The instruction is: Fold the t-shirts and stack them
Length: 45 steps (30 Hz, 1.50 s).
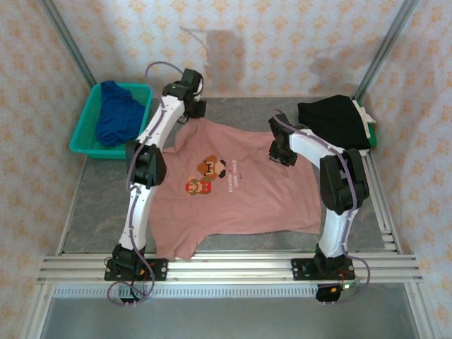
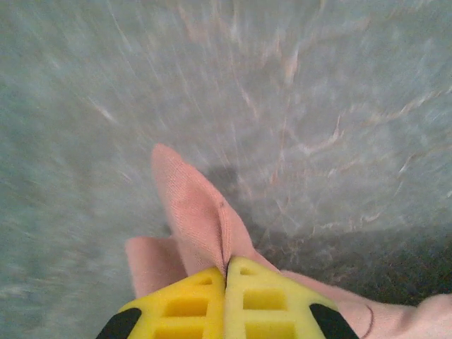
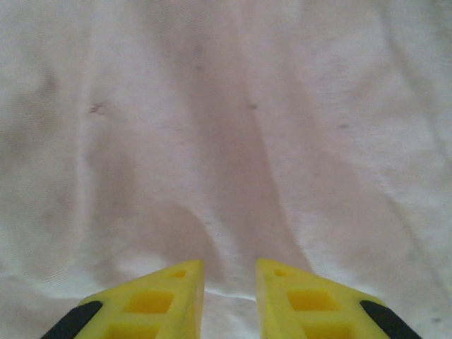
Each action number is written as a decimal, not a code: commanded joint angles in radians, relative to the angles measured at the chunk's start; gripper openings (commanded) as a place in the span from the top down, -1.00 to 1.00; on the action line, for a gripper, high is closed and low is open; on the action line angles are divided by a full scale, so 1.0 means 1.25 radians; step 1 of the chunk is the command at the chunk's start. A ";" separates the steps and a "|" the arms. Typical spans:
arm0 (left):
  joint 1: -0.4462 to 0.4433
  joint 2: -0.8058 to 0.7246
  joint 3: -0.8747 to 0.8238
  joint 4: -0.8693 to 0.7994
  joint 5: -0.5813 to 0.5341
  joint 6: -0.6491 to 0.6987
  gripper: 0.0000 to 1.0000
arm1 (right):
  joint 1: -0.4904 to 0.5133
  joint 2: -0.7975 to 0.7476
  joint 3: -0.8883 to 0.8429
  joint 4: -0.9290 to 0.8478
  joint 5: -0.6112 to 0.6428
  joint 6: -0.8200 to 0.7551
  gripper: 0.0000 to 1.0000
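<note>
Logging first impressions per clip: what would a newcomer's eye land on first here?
The pink t-shirt with its pixel-art print lies spread across the middle of the table. The left end effector is shut on its far edge; the right end effector hangs open over it. A blue t-shirt lies in the basket far left, a black t-shirt lies far right.

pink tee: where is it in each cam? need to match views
Top external: pink tee spread flat mid-table, print up.
Left wrist: pink tee low centre, a fold pinched in the left gripper.
Right wrist: pink tee lies under the open right gripper.
Shared landmark: grey table, beside the tee in the top view and behind the fold in the left wrist view.
</note>
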 commanded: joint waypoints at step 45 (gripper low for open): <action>0.123 -0.354 -0.935 0.184 -0.088 -0.302 -0.92 | -0.013 -0.011 0.003 -0.040 0.102 0.066 0.56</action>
